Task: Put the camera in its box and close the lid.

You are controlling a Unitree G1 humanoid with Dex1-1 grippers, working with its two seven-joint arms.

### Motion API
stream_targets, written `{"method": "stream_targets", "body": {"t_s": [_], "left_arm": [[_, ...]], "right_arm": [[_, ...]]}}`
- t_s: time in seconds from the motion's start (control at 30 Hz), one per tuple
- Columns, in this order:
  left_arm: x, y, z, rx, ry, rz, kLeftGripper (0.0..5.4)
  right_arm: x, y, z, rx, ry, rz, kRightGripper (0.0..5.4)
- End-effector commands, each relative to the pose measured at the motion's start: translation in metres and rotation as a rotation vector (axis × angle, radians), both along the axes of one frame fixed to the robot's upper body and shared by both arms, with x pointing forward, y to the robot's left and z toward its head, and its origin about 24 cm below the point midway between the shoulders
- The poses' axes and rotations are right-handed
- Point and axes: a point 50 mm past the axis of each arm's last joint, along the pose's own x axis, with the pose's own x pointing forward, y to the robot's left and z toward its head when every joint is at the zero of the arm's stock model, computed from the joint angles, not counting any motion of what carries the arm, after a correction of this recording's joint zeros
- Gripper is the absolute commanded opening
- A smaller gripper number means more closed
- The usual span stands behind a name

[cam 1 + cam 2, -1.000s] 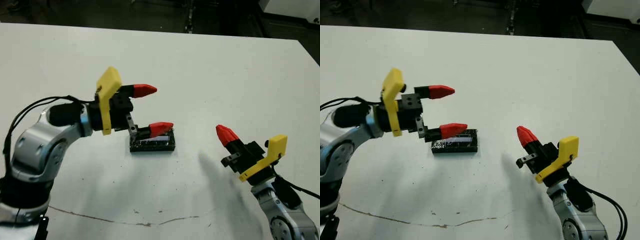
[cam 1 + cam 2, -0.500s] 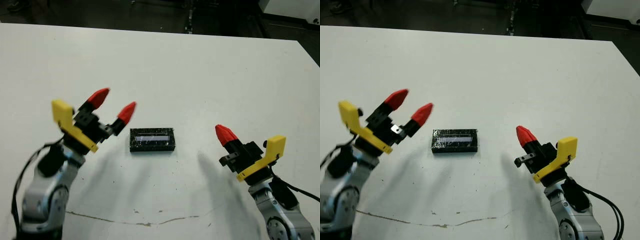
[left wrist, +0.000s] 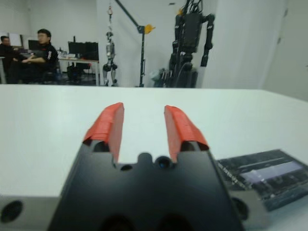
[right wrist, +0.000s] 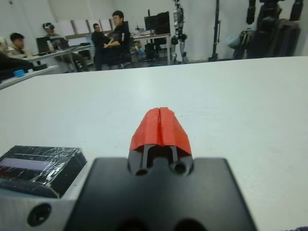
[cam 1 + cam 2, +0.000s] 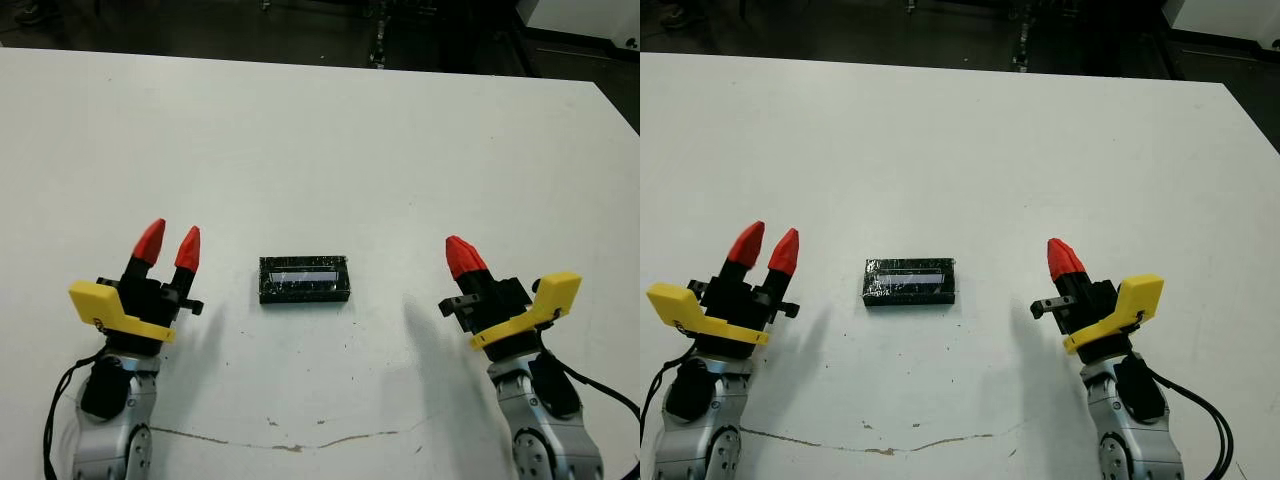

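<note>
A humanoid robot's two arms rest low at the near edge of a white tabletop (image 5: pixel 330 130), one on either side of a small dark package. On the left, the left end effector (image 5: pixel 168 247) points away from the robot with its two red-tipped fingers (image 3: pixel 107 126) spread a little, a clear gap between them and nothing held; a yellow bracket (image 5: pixel 118 310) sits just behind it. Between the arms lies the box (image 5: pixel 305 279), flat on the tabletop, its lid (image 5: pixel 908 275) on top, a black speckled plate with a pale strip of reflection running along its length. The camera cannot be seen anywhere in these views, and whether it lies under the lid cannot be told. The box stands apart from both arms, somewhat nearer the left one, with neither touching it. On the right, the right end effector (image 5: pixel 462 257) also points away from the robot, its red tips pressed together into a single point, empty, with its own yellow bracket (image 5: pixel 540 305) behind. A thin dark scuff line (image 5: pixel 290 443) crosses the tabletop near the robot. Beyond the far edge of the tabletop, several people (image 4: pixel 113 37) sit at desks with monitors in a bright room, and dark robot frames (image 3: pixel 192 41) hang on stands.
</note>
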Motion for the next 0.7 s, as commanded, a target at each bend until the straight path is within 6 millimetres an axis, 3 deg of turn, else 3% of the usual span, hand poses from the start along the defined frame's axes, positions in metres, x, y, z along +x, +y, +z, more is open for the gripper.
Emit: {"method": "stream_targets", "body": {"t_s": [0.03, 0.3, 0.7], "left_arm": [[0.0014, -0.0029, -0.0054, 0.007, 0.018, 0.023, 1.25], [0.0036, -0.0069, -0.0035, 0.009, 0.026, 0.023, 0.01], [0.0062, -0.0092, -0.0003, 0.004, 0.022, -0.015, 0.01]], "right_arm": [[-0.0011, -0.0018, -0.0033, -0.016, 0.007, -0.025, 0.00], [-0.0007, 0.0000, -0.0030, -0.028, 0.005, -0.021, 0.00], [0.0000, 0.0017, -0.0021, -0.032, 0.002, -0.008, 0.00]]}}
